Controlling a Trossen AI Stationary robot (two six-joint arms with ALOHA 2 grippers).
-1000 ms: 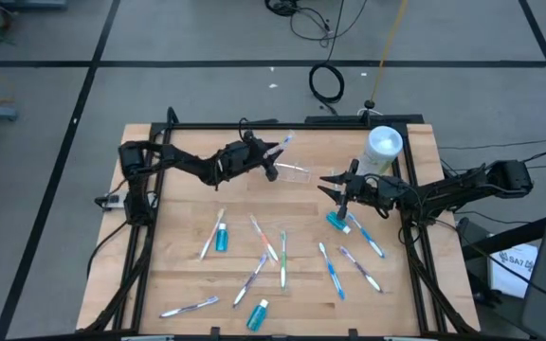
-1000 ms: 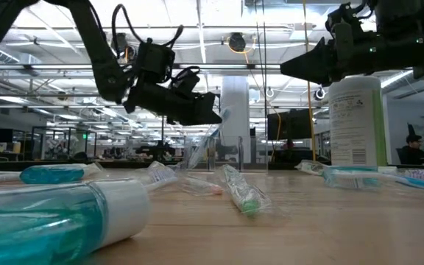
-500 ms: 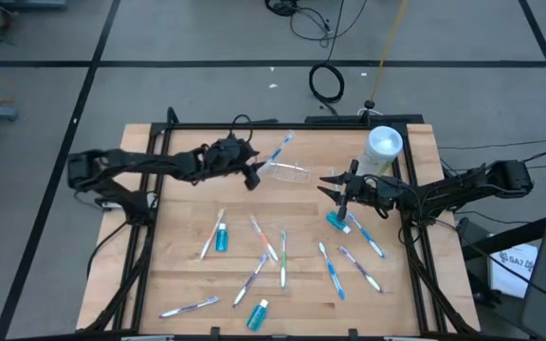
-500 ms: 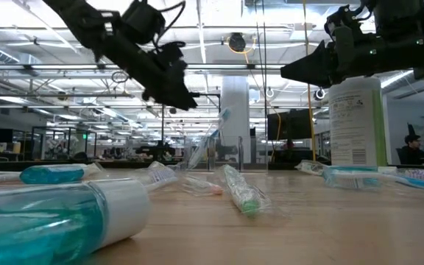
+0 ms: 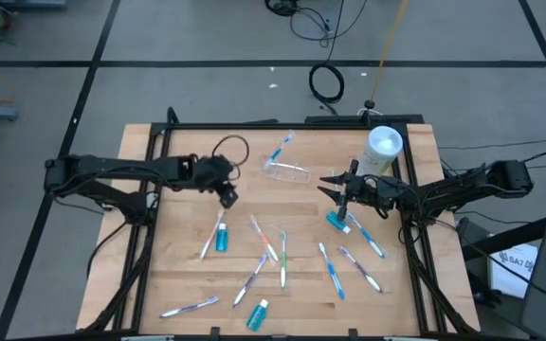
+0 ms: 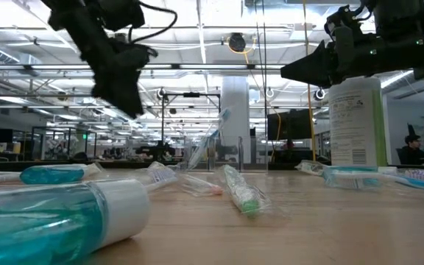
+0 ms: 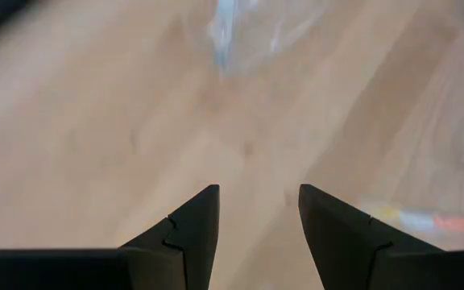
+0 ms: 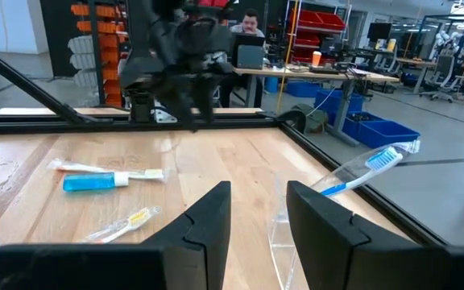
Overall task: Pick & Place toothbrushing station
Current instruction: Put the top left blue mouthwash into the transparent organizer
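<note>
Setting: large open-plan robotics lab or workshop hall. Evidence: pale wooden desk [image 5: 188,275] framed by black metal rails, standing on a grey floor marked with dark lines; coiled black cable [image 5: 327,83] lying loose on that floor; ceiling of long strip lights and exposed ducts [image 6: 219,44]; white structural column [image 6: 235,121]; orange shelving rack [image 8: 87,48]; red storage bins [image 8: 314,18]; blue crates [image 8: 377,129]; a seated person at a workbench monitor [image 8: 250,36].
</note>
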